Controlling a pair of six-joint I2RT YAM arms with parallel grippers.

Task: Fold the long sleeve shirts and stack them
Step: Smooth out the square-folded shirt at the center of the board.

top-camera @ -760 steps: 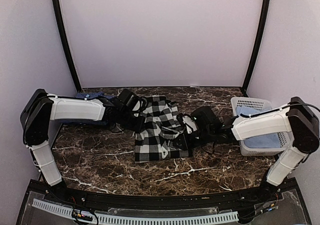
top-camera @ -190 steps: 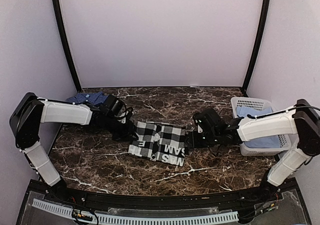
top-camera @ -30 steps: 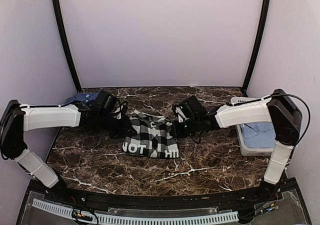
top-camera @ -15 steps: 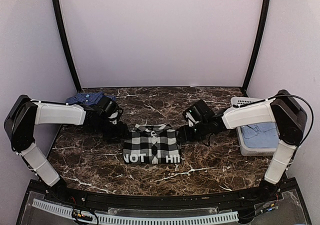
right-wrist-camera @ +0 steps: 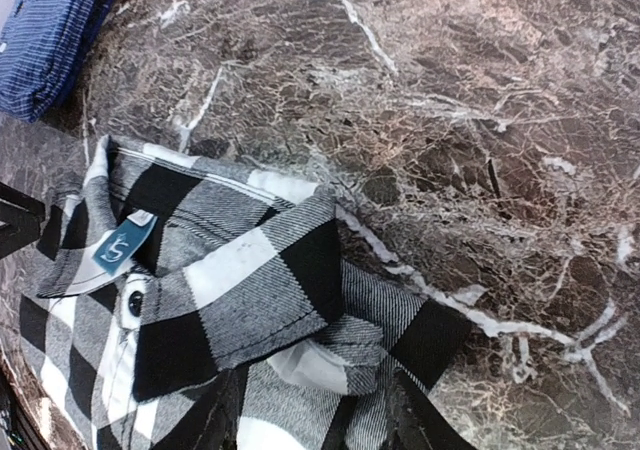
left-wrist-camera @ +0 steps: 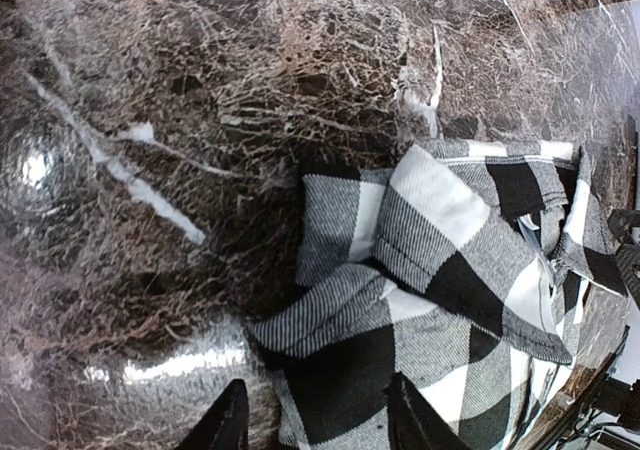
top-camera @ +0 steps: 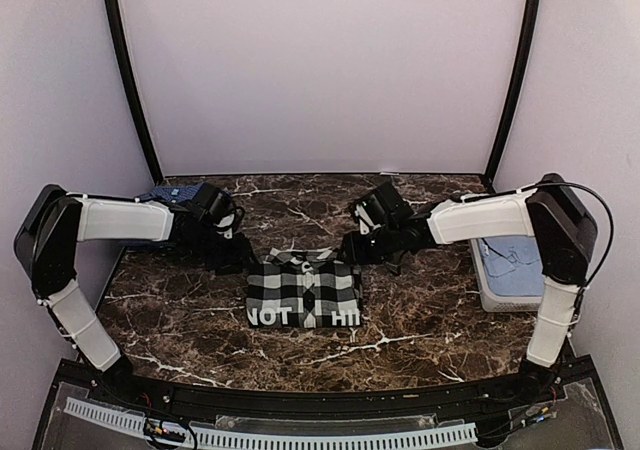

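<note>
Lena: Over the last half minute the large-check black-and-white woven cloth shirt (top-camera: 303,290) has gone from a rumpled heap to a flat, squared packet in the middle of the dark brown, white-veined marble table (top-camera: 430,310). What's at the far left?

Omar: The dark blue fine-check cloth shirt (top-camera: 165,196), bunched at the table's far left corner behind the left arm. Next comes the left gripper (left-wrist-camera: 315,425). Its black fingers stand parted, released, over the checked shirt's far left corner, where soft layers overlap.

Lena: And the packet itself?

Omar: The collar (right-wrist-camera: 240,270) lies on top at the far edge, with a teal label (right-wrist-camera: 118,245) inside it and a dark button (right-wrist-camera: 135,305) below. White block letters (top-camera: 300,317) run along the near edge.

Lena: The right side?

Omar: The right gripper (right-wrist-camera: 320,425) is released too, fingers spread above the far right corner. Beyond it, the white slotted plastic basket (top-camera: 487,295) holds pale blue cloth (top-camera: 515,265).
</note>
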